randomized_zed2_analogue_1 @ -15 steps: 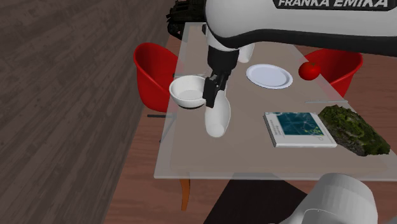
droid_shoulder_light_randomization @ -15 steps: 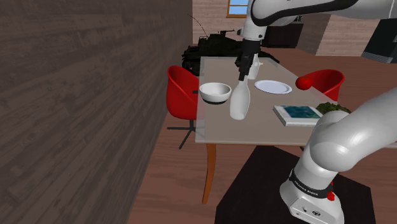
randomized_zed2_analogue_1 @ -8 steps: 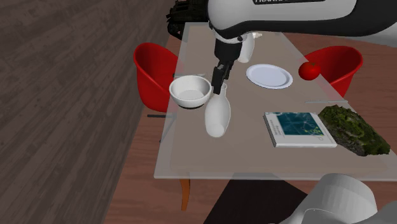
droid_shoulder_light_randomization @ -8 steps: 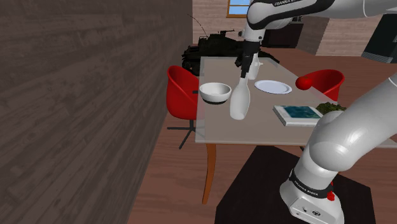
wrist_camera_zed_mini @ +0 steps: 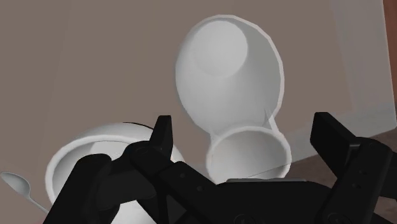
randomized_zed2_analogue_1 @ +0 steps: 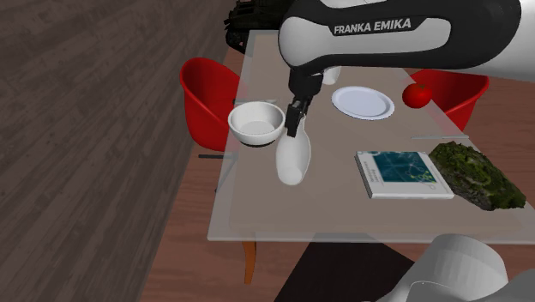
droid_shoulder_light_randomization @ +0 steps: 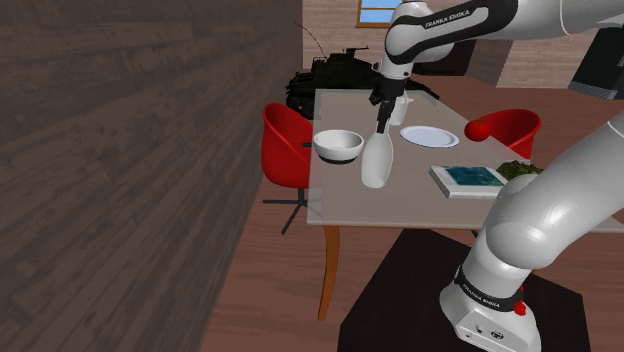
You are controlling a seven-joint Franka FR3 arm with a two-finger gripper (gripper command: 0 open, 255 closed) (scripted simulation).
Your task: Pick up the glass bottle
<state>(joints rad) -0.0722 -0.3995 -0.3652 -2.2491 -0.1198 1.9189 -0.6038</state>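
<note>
Bottle: the white bottle [droid_shoulder_light_randomization: 375, 162] stands on the table [droid_shoulder_light_randomization: 400, 205], just beside the bowl [droid_shoulder_light_randomization: 338, 144].
Gripper: the gripper [droid_shoulder_light_randomization: 381, 122] has its fingers spread around the neck, touching nothing.
Handling: likely rigid, slick and breakable; the narrow neck suits a grip.

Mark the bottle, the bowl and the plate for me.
bottle [randomized_zed2_analogue_1: 292, 161], second exterior view, on its wide body.
bowl [randomized_zed2_analogue_1: 255, 127], second exterior view, on its inner wall.
plate [randomized_zed2_analogue_1: 363, 101], second exterior view, bare centre.

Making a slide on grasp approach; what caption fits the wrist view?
Open gripper straddling the mouth of the white bottle, not touching it; white bowl alongside.
</note>
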